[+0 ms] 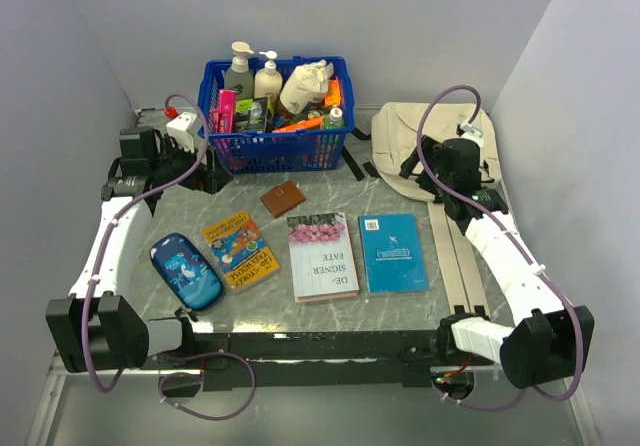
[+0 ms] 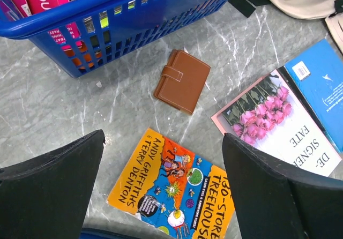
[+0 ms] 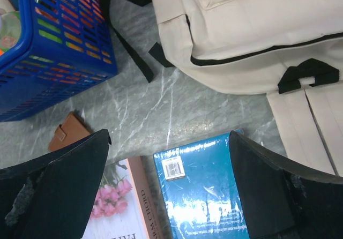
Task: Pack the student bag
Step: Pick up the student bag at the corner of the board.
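the left claw (image 2: 163, 137) is wide open and empty. the right claw (image 3: 169, 134) is too, near the student bag (image 3: 241, 30) at the far right.

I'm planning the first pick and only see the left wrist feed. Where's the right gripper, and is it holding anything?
Observer: The right gripper is open and empty, above the table between the student bag and the blue book.
Operator: Is the bag's zipper open?
Observer: The black zipper looks closed; no lining shows.
Operator: Anything left of the Treehouse book?
Observer: Yes, a blue pencil case lies flat right beside it.
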Action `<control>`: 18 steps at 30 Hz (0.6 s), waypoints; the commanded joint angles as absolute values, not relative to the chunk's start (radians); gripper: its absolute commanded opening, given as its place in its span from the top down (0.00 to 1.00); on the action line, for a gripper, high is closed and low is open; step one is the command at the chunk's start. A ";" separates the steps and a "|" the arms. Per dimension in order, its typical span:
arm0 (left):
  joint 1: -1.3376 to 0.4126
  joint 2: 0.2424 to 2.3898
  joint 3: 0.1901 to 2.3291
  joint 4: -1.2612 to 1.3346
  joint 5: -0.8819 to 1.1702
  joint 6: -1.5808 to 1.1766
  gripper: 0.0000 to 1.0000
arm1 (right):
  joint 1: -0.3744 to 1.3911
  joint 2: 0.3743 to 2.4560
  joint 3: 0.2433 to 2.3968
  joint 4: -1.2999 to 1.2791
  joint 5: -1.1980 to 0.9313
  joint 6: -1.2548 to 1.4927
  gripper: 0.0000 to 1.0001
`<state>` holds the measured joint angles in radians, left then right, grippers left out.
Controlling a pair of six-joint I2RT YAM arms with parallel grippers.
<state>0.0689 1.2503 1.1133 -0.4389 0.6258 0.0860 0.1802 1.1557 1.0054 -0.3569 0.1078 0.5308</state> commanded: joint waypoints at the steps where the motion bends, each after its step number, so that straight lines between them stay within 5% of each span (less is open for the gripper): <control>1: 0.071 1.230 1.131 -0.430 0.664 0.094 0.04 | 0.173 1.158 1.038 -0.363 0.169 0.545 0.00; 18: 0.077 1.284 1.137 -0.492 0.718 0.149 0.04 | 0.006 1.221 0.887 -0.327 0.044 0.732 0.00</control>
